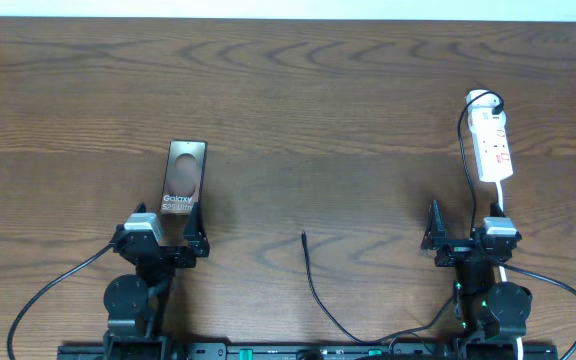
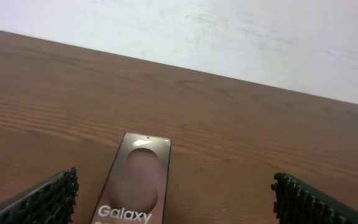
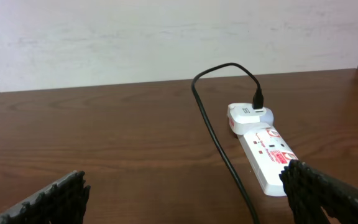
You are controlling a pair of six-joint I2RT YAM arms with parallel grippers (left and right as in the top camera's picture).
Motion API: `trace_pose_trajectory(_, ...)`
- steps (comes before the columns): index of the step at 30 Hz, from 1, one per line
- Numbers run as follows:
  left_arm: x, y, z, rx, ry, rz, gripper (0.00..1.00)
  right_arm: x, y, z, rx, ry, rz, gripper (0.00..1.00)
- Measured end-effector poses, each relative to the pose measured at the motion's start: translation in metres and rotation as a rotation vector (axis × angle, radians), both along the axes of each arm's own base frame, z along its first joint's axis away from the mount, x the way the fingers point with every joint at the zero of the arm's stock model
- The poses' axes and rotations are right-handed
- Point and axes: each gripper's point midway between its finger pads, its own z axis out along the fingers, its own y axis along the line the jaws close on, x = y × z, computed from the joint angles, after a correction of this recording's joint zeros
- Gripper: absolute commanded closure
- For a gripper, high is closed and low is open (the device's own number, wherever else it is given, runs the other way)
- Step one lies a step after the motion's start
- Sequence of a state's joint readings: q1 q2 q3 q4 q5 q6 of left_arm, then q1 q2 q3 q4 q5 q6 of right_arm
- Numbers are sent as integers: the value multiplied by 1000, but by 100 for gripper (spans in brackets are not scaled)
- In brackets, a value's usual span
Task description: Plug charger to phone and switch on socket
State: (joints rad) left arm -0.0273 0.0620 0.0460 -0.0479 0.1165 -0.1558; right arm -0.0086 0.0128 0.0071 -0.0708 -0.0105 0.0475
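- Black charger cable (image 1: 313, 285): one. Its free plug tip (image 1: 304, 238) lies on the wooden table (image 1: 288, 120) between the two arms, well apart from the phone. The far end runs up to the white adapter (image 1: 482, 100) at the top of the strip.
- Handling guess for the cable: thin, limp and light, so it will flop if taken far back. Best pinched just behind the plug tip so the tip stays aimed.
- Phone (image 1: 184, 178): one, a dark Galaxy handset lying flat with its screen up, just ahead of the left gripper (image 1: 160, 238). In the left wrist view it sits between the finger pads (image 2: 48, 199), nearer the left one, not touched.
- Handling guess for the phone: rigid and slick, with a fragile screen, and likely to slide on the wood when the plug is pushed in. Brace it by the long edges. Cannot tell where the port is.
- Socket (image 1: 494, 145): one white power strip with red switch marks, far right, just ahead of the right gripper (image 1: 468, 240).
- Handling guess for the strip: a light plastic body that may skid under a poke, and the switch is a small target for one fingertip.
- Grippers: two, both spread wide with jaws apart, holding nothing.
- Task not yet begun: the tip is unplugged and the switch is untouched.
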Motion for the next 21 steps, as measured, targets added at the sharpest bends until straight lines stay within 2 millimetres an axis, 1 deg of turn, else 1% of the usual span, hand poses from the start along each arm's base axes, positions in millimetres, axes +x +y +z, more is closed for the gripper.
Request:
trace_pose_trajectory(1, 0, 1, 5, 0, -6, 4, 2, 0, 0, 0, 0, 0, 0, 1)
trace_pose_trajectory(2, 0, 2, 16, 1, -22, 11, 2, 0, 0, 0, 0, 0, 0, 1)
trace_pose_trajectory(5, -1, 4, 61, 1, -65, 22, 2, 0, 0, 0, 0, 0, 0, 1)
trace_pose_trajectory(7, 0, 7, 95, 3, -81, 40, 2, 0, 0, 0, 0, 0, -1, 1)
trace_pose_trajectory(8, 2, 8, 105, 8, -56, 49, 2, 0, 0, 0, 0, 0, -1, 1)
trace_pose_trajectory(9, 8, 9, 120, 13, -37, 55, 2, 0, 0, 0, 0, 0, -1, 1)
trace_pose_trajectory(11, 24, 11, 143, 22, 8, 62, 2, 0, 0, 0, 0, 0, -1, 1)
trace_pose_trajectory(13, 37, 10, 157, 31, 69, 62, 2, 0, 0, 0, -1, 0, -2, 1)
trace_pose_trajectory(14, 50, 10, 168, 39, 128, 62, 2, 0, -1, 0, -1, 0, -3, 1)
trace_pose_trajectory(16, 61, 10, 175, 44, 185, 61, 2, 0, -1, 0, -1, 0, -3, 1)
trace_pose_trajectory(17, 69, 10, 175, 49, 262, 62, 2, 0, -1, 0, -1, -1, -3, 1)
trace_pose_trajectory(18, 83, 10, 188, 53, 287, 62, 2, 0, -1, 0, -1, 0, -3, 1)
trace_pose_trajectory(19, 93, 11, 194, 54, 305, 63, 2, 0, -1, 0, -1, 0, -4, 1)
trace_pose_trajectory(21, 110, 13, 194, 58, 412, 68, 2, 0, -1, 0, -3, 0, -4, 1)
